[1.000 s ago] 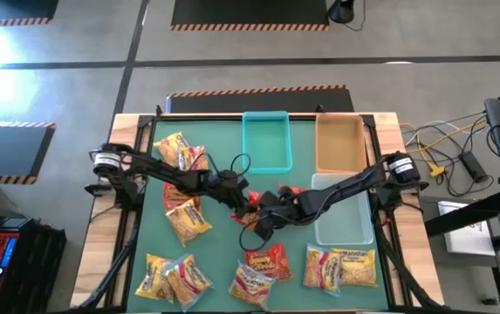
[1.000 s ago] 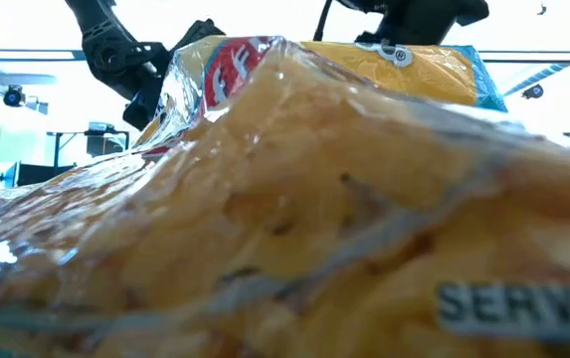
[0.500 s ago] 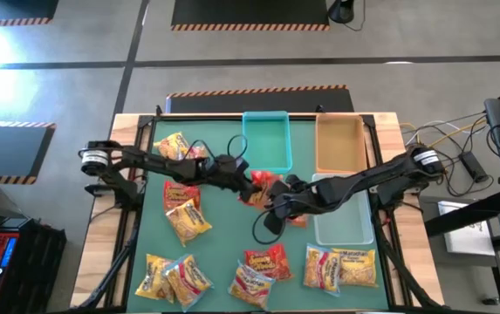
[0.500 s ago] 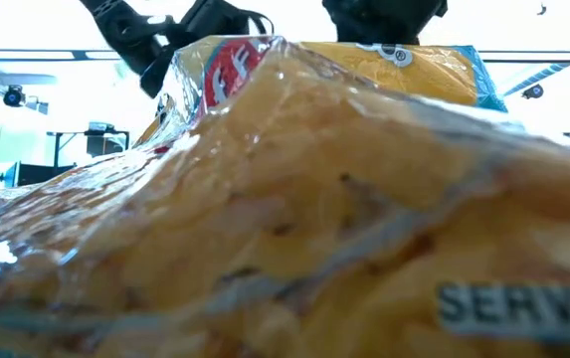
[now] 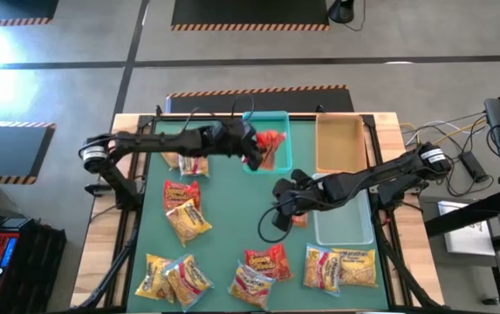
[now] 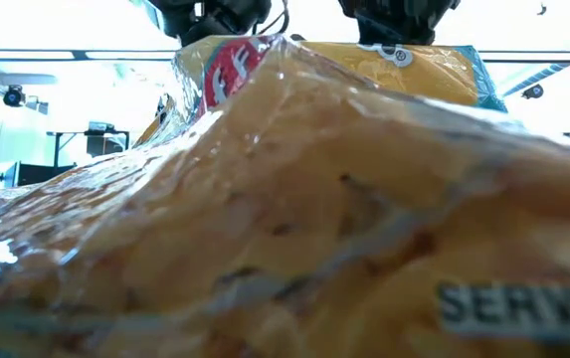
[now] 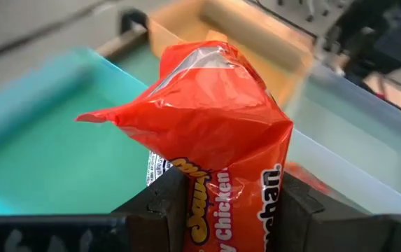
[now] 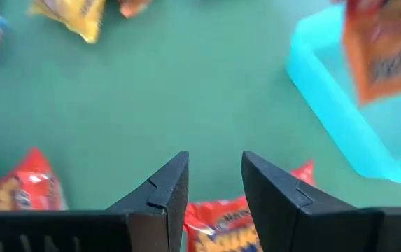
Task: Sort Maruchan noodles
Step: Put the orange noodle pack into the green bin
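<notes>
The Maruchan noodles are small crinkly packets, red, yellow and yellow-white, strewn over the green mat. My left gripper [image 5: 254, 150] is shut on a red packet [image 5: 270, 146] and holds it over the teal tray [image 5: 267, 115]. My right gripper [image 5: 277, 199] hangs open above the middle of the mat, with nothing between its fingers [image 8: 164, 189]. Another red packet [image 8: 221, 224] lies flat on the mat below it. In the low view a yellow packet [image 6: 294, 219] right in front of the camera hides almost everything. My left gripper pinches the red packet's printed body [image 7: 200, 203], near one end, between its two fingers [image 7: 162, 206]. The fingers slant down from the table's left. The packet sticks out beyond them, its crimped free end [image 7: 116, 115] spread, lifted clear over the teal tray.
A tan tray [image 5: 339, 144] stands at the far right and a clear tray [image 5: 344, 218] nearer, beside my right arm. Several yellow packets [image 5: 187, 220] lie at the left. Red ones [image 5: 267, 262] and yellow-white ones [image 5: 341, 266] lie along the near edge.
My left gripper has lifted the red packet off the middle of the mat. It has carried it up and toward the far edge, over the teal tray, rolling as it went. My right gripper has risen a little and stayed open.
</notes>
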Controlling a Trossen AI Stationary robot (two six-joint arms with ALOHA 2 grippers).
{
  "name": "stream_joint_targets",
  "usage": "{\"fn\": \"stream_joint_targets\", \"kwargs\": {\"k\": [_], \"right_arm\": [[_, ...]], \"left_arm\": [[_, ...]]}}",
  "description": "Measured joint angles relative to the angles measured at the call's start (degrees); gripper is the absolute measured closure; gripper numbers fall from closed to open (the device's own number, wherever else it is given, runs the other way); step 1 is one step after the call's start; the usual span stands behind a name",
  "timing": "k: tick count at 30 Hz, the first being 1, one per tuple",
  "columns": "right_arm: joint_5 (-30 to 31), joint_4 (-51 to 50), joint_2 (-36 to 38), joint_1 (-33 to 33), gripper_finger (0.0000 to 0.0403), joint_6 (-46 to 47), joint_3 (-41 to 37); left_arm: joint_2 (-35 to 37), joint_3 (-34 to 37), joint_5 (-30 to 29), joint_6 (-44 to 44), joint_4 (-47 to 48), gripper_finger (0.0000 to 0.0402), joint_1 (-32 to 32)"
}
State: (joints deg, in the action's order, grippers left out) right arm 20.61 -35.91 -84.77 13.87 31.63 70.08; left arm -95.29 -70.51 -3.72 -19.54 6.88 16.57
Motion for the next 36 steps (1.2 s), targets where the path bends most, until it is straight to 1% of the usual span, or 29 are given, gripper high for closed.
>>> {"fn": "stream_joint_targets", "kwargs": {"k": [4, 7, 12, 18, 20, 24, 28, 31, 36], "right_arm": [[6.15, -2.93, -0.02, -0.53, 0.0280, -0.82, 0.00], [11.45, -3.20, 0.00, -2.06, 0.0280, -0.54, 0.00], [16.66, -2.75, -0.03, -5.36, 0.0280, -0.17, 0.00], [17.01, -2.41, -0.04, -10.01, 0.0280, -0.17, 0.00], [17.04, -2.42, -0.04, -11.18, 0.0280, 0.02, 0.00], [16.97, -2.59, -0.04, -12.81, 0.0280, 1.76, 0.00], [16.97, -2.64, -0.07, -13.23, 0.0280, 1.90, 0.00], [16.90, -2.84, -0.07, -13.15, 0.0280, 3.15, -0.02], [16.95, -2.82, -0.16, -13.18, 0.0280, 3.83, -0.02]], "left_arm": [[-0.89, -0.53, -0.27, 5.18, 0.10, 0.0278, 5.00], [-2.18, -0.51, -0.07, 6.90, -0.25, 0.0278, 8.91], [-5.15, -1.10, 0.82, 11.30, -0.77, 0.0278, 13.85], [-11.55, -6.35, 7.56, 19.31, -0.49, 0.0278, 16.78], [-14.24, -9.18, 7.73, 22.77, 0.85, 0.0278, 17.03], [-19.60, -16.58, 7.71, 29.72, 8.12, 0.0278, 17.45], [-23.01, -22.03, 7.68, 35.89, 13.03, 0.0278, 17.74], [-23.60, -23.65, 7.69, 40.00, 14.36, 0.0278, 18.09], [-23.58, -23.73, 7.66, 44.38, 14.60, 0.0278, 19.33]]}}
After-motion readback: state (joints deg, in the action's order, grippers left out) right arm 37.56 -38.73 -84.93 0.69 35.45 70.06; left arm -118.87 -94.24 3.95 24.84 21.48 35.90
